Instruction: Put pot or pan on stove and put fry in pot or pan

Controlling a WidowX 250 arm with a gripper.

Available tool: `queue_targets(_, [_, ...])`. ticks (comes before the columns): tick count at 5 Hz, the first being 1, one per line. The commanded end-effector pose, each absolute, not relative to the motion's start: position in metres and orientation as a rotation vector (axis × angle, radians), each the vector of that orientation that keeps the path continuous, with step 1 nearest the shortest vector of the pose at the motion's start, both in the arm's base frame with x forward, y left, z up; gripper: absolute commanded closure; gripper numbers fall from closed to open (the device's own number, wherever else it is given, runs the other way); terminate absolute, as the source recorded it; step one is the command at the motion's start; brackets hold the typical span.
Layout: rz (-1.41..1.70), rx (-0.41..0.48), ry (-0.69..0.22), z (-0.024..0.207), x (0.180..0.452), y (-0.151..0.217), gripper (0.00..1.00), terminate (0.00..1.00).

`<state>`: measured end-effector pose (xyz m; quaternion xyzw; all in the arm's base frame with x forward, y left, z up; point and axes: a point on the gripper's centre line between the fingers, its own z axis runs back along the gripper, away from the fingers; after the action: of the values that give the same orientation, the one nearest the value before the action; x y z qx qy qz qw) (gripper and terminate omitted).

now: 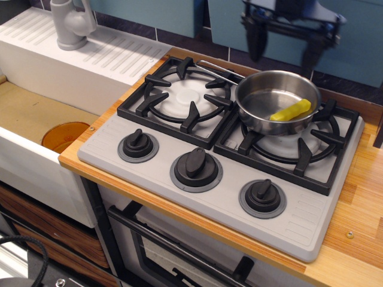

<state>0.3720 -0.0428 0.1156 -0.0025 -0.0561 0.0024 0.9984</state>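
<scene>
fry (291, 110) in pan (277, 101); gripper (285, 46) spread above.

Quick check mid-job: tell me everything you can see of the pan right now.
The pan is a small round shiny steel saucepan with straight sides and a thin wire handle pointing back-left. It sits upright on the black grate of the stove's right burner. The yellow fry lies inside, against its right wall. The gripper is above, open, not touching it.

Yellow fry (290, 110) inside saucepan (263, 95) on stove (179, 143)
</scene>
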Motion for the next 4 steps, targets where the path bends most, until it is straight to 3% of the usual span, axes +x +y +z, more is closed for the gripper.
queue_targets(1, [0.01,-0.021,-0.2,0.149,0.391,-0.039,0.0,0.0])
queue_targets(4, [0.086,-0.028,-0.218,0.135,0.385,-0.105,0.0,0.0])
